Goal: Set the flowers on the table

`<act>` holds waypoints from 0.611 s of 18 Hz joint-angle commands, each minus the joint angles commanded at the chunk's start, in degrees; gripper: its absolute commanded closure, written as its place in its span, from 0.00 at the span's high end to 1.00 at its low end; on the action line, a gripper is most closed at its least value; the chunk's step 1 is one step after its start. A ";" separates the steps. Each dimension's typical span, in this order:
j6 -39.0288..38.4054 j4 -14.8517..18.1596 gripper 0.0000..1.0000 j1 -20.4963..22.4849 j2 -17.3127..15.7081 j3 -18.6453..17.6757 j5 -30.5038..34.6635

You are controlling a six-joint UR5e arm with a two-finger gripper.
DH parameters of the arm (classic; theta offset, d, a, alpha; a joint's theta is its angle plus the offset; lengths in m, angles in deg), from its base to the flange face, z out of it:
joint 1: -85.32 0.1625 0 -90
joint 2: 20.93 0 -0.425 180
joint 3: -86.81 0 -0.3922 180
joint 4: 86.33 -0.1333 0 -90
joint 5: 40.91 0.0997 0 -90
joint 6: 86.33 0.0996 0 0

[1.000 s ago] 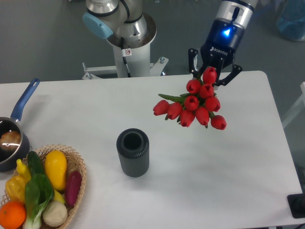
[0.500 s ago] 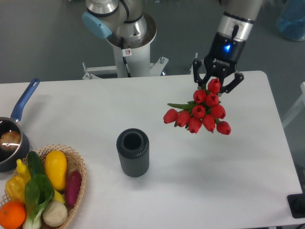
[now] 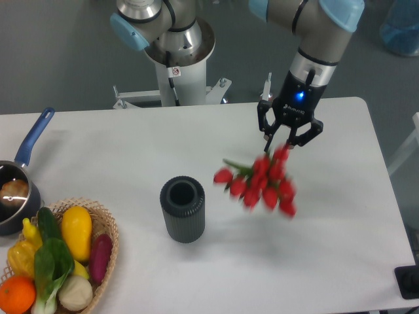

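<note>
Now gripper (image 3: 289, 141) spread, lower than before; flowers (image 3: 259, 184) blurred beneath, released

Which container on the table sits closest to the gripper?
The dark ribbed cylinder, standing mid-table nearest the gripper; the saucepan and wicker basket sit far off at the left edge.

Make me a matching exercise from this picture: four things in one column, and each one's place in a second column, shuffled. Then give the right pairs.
Things:
1. flowers
2. ribbed dark cylinder vase
3. wicker basket of produce
4. saucepan with blue handle

Places:
A. front left corner of the table
B. left edge, behind the basket
C. just below the gripper, blurred
D. standing upright near the middle of the table

Pairs: 1-C, 2-D, 3-A, 4-B
</note>
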 joint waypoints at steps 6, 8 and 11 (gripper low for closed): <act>0.09 -0.09 0.41 0.00 1.58 0.53 0.09; 0.61 -0.52 0.63 0.00 1.76 0.96 0.00; 4.91 -0.62 1.00 0.00 2.90 2.81 0.00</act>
